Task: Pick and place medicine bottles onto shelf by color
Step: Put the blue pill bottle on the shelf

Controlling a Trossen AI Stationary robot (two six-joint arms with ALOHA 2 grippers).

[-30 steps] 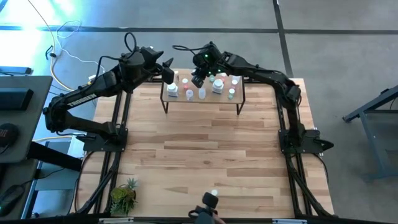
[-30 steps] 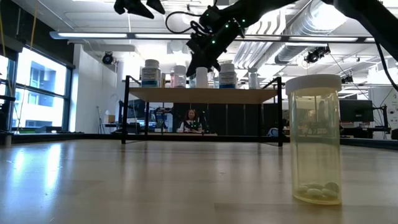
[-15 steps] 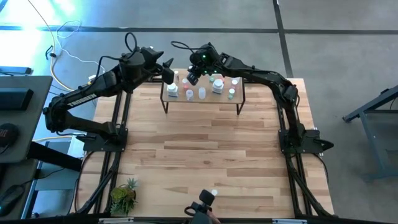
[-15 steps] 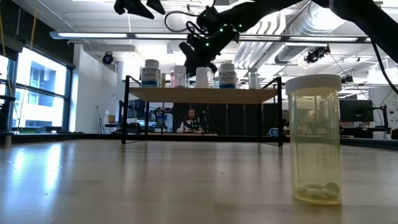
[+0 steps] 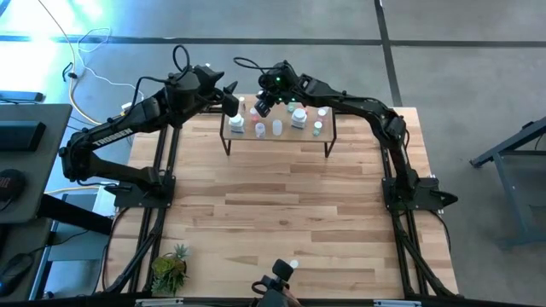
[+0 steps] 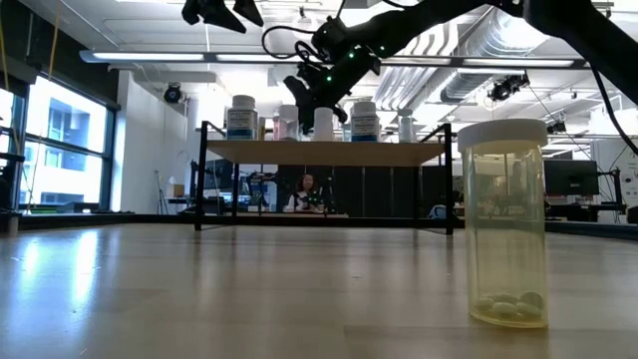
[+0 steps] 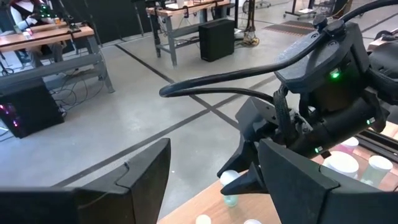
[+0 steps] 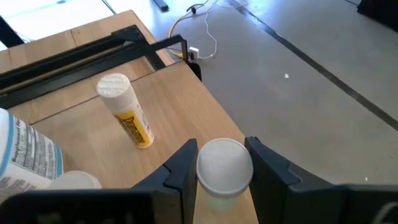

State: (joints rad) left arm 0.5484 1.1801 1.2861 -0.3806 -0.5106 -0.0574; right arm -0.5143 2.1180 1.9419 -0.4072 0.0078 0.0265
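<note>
The shelf (image 5: 290,136) stands at the table's far edge and carries several medicine bottles (image 5: 275,126), white-capped, upright on its board (image 6: 329,153). My right gripper (image 5: 263,102) hovers over the shelf's far left corner, shut on a small white-capped bottle (image 8: 224,167) with a greenish body (image 7: 229,180). Beside it a yellow-labelled bottle (image 8: 124,109) stands on the board (image 8: 180,106). My left gripper (image 5: 232,92) waits just left of the shelf, raised and open with nothing between its fingers (image 7: 143,180). My right gripper pinches the bottle at its white cap (image 8: 202,168), one finger on each side. The fingers slant downward from the table's right side. The bottle stays upright over the shelf's corner; whether its base touches the board is hidden by the gripper.
A clear yellowish vial (image 6: 503,224) with a white cap and a few pills stands near the table's front edge (image 5: 293,266). A small potted plant (image 5: 171,269) sits at the front left. A person (image 6: 307,189) sits in the room behind the shelf.
My right gripper has carried the bottle a little toward the table's left edge over the shelf and has tipped its fingers somewhat further down. It has stayed shut on the bottle. The bottles on the shelf have not moved.
</note>
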